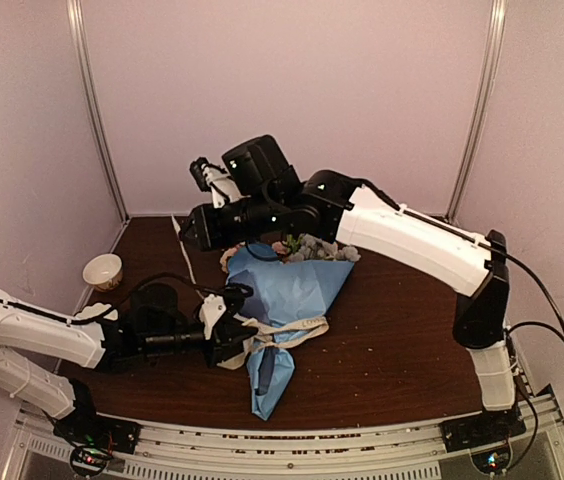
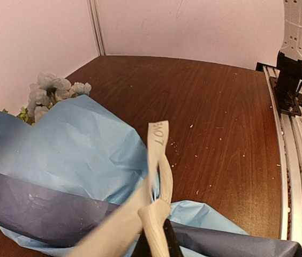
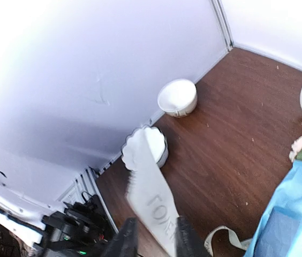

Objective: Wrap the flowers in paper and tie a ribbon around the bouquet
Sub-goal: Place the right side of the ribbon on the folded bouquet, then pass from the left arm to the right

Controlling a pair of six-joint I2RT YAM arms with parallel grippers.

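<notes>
left hand (image 1: 234,327) pressed tight on ribbon (image 2: 159,160) at waist of bouquet (image 1: 297,290), bouquet lying flat mid table (image 1: 402,340). right hand (image 3: 153,238) raised off table, ribbon end between fingers, can't tell if actually gripping.

The desk (image 2: 220,118) is dark brown wood, grained, with a dull sheen and pale crumbs. The paper (image 1: 297,285) is thin, matt and creased. The ribbon (image 2: 160,136) is flat cream cloth with dark printed letters. The bowl (image 1: 102,264) by the desk's left edge looks smooth and glazed.
</notes>
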